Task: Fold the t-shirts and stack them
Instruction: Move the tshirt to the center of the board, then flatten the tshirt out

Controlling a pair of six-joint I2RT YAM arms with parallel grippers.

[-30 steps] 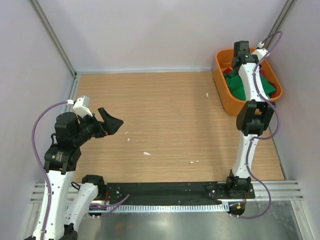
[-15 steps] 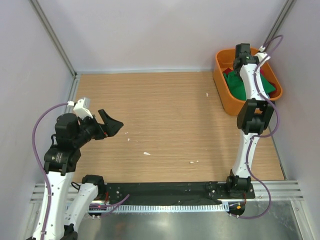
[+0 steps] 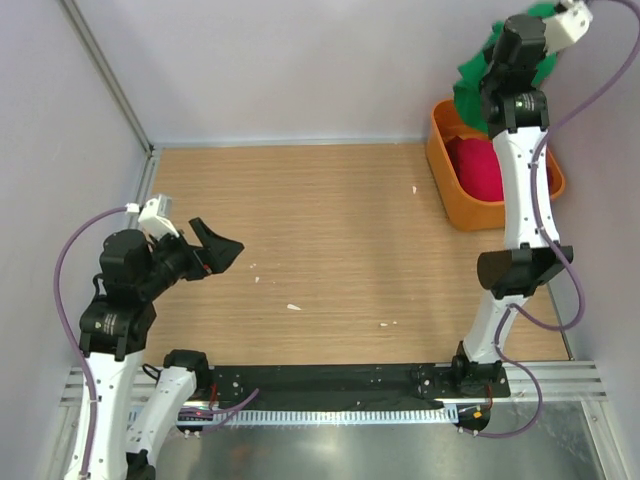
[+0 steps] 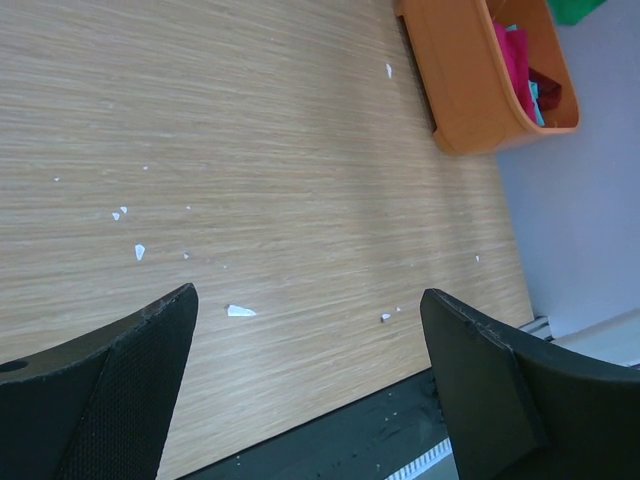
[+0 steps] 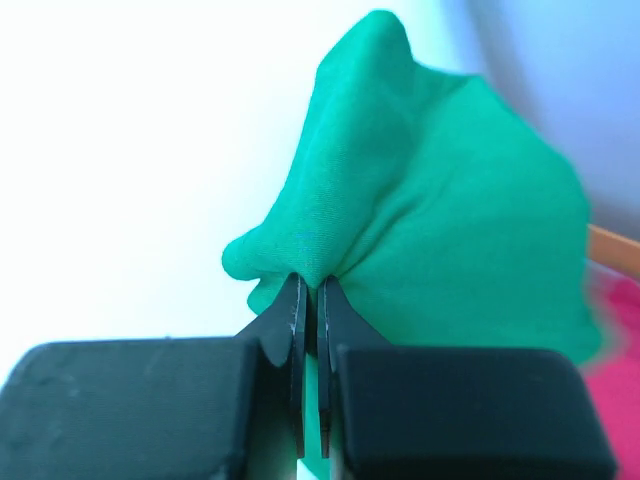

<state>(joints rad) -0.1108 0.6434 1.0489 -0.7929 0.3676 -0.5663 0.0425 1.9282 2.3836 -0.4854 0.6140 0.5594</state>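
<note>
My right gripper (image 5: pixel 309 285) is shut on a fold of the bright green t-shirt (image 5: pixel 440 240). It holds the shirt high above the orange bin (image 3: pixel 445 185), and the cloth (image 3: pixel 472 90) hangs bunched beside the wrist. The crimson red t-shirt (image 3: pixel 480 168) lies in the bin; the left wrist view shows it (image 4: pixel 512 55) with a bit of teal cloth (image 4: pixel 533 95) beside it. My left gripper (image 3: pixel 225 248) hovers open over the left side of the table, with nothing between its fingers (image 4: pixel 308 293).
The bin stands at the table's back right corner against the wall. Small white scraps (image 3: pixel 293 307) lie scattered on the wooden table (image 3: pixel 330 220). A black rail (image 3: pixel 330 380) runs along the near edge, and grey walls close in the sides.
The right arm has risen from the bin with the green t-shirt in its shut gripper, uncovering the red one. The left arm has barely moved.
</note>
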